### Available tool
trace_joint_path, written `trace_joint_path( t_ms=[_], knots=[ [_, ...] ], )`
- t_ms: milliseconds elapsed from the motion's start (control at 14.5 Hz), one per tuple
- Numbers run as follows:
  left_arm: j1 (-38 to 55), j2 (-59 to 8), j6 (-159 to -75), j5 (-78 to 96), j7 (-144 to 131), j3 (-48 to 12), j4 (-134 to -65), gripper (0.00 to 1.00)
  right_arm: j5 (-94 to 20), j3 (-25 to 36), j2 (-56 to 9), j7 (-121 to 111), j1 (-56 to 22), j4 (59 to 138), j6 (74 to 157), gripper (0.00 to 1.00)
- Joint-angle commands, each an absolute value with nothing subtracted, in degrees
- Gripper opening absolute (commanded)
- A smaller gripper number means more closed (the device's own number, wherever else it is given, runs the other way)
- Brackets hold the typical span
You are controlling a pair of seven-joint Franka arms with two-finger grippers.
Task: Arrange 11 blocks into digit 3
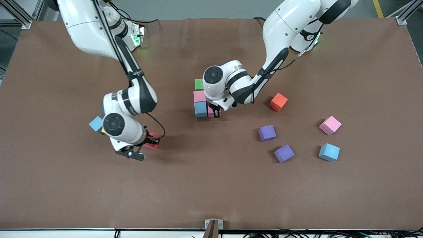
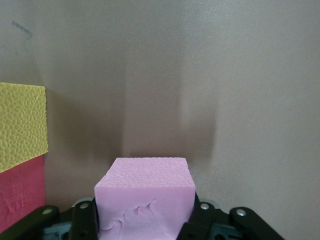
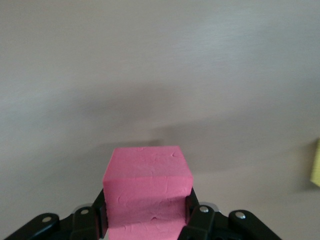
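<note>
In the middle of the table a green block (image 1: 199,84), a pinkish-red block (image 1: 199,96) and a light blue block (image 1: 200,109) stand in a line. My left gripper (image 1: 215,113) is low beside the light blue one and is shut on a pink block (image 1: 210,113) (image 2: 145,192). Its wrist view shows a yellowish block (image 2: 21,125) and a red block (image 2: 20,192) close by. My right gripper (image 1: 151,140), toward the right arm's end, is shut on a red block (image 1: 154,144) (image 3: 147,187).
Loose blocks lie toward the left arm's end: two purple (image 1: 267,133) (image 1: 284,153), one pink (image 1: 330,125), one light blue (image 1: 329,152), and an orange cube (image 1: 278,101). Another light blue block (image 1: 96,124) sits beside the right arm's wrist.
</note>
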State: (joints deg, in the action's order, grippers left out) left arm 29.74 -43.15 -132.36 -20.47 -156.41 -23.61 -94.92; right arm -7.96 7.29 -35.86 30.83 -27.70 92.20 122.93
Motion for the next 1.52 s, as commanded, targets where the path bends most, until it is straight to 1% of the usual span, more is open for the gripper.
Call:
trace_joint_path(
  t_ms=[0, 344, 620, 689, 827, 896, 964, 1102, 1171, 1240, 1309, 1447],
  knots=[
    [30.41, -42.98, -133.07, -22.50, -161.46, -23.29, -95.10, 0.03, -8.17, 7.65, -39.11, 30.94, -30.40, 88.51, 122.87, 0.37],
    [30.50, -43.51, -134.12, -22.50, -161.45, -23.29, -95.01, 0.03, -7.91, 7.56, -42.45, 30.15, -34.88, 85.44, 124.89, 0.37],
    [30.67, -43.86, -134.12, -22.41, -161.46, -23.20, -95.01, 0.03, -7.74, 7.65, -44.03, 30.15, -35.60, 84.11, 124.89, 0.37],
    [30.67, -43.86, -134.12, -22.41, -161.46, -23.29, -95.01, 0.04, -7.73, 7.65, -44.12, 30.06, -35.60, 84.02, 124.89, 0.37],
    [30.67, -43.86, -134.21, -22.41, -161.46, -23.29, -94.92, 0.09, -7.56, 7.65, -44.30, 29.80, -35.68, 82.98, 124.45, 0.37],
    [30.67, -43.86, -134.12, -22.41, -161.46, -23.29, -94.92, 0.15, -7.56, 7.65, -44.30, 29.71, -35.60, 82.53, 124.37, 0.37],
    [30.59, -43.94, -134.21, -22.41, -161.46, -23.29, -94.92, 0.22, -7.56, 7.65, -44.30, 29.71, -35.51, 82.53, 124.37, 0.37],
    [30.59, -44.03, -134.21, -22.33, -161.46, -23.20, -94.92, 0.50, -7.56, 7.65, -44.56, 29.36, -35.33, 82.53, 124.37, 0.37],
    [30.41, -44.03, -134.21, -22.41, -161.11, -23.20, -94.92, 0.62, -7.56, 7.65, -44.65, 29.09, -35.25, 82.53, 124.37, 0.37],
    [30.15, -44.03, -134.21, -22.50, -160.93, -23.20, -94.83, 0.89, -7.56, 7.65, -44.65, 29.09, -35.16, 82.53, 124.37, 0.37],
    [30.15, -44.03, -134.12, -22.50, -160.67, -23.20, -94.83, 1.00, -7.56, 7.65, -44.74, 29.09, -35.16, 82.53, 124.37, 0.37],
    [30.32, -43.86, -134.12, -22.50, -160.58, -23.20, -94.75, 1.00, -7.65, 7.56, -44.82, 29.09, -35.16, 82.53, 124.37, 0.37]
  ],
)
